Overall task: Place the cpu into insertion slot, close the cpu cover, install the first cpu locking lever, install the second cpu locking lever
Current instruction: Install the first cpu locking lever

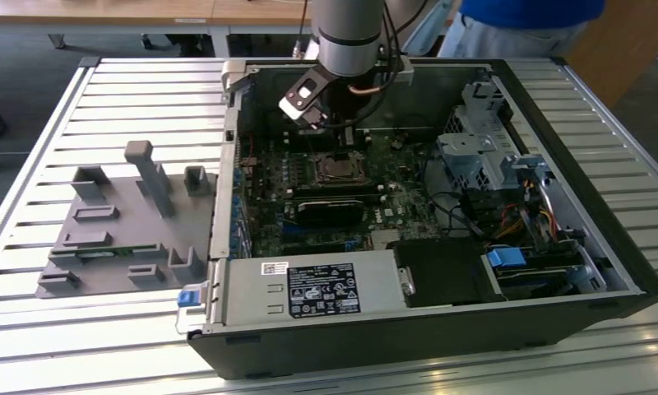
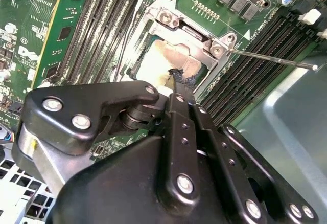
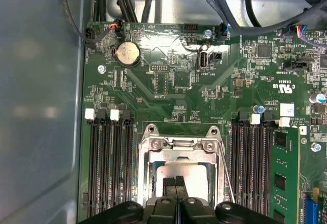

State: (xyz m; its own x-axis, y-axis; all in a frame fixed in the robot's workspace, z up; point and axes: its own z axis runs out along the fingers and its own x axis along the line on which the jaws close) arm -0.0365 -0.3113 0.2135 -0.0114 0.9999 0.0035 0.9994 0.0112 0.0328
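Touching the cpu [image 2: 153, 63], seated in the insertion slot [image 1: 335, 169] just above the exterior view's centre, with my jaws pressed together, I judge an off-centre push could tilt it and damage the slot.

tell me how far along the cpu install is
Done: the cpu lies in the insertion slot. In hand: the gripper, jaws together, touches its face. Left: a locking lever sticks out unlatched; whether the cpu cover is shut is unclear.
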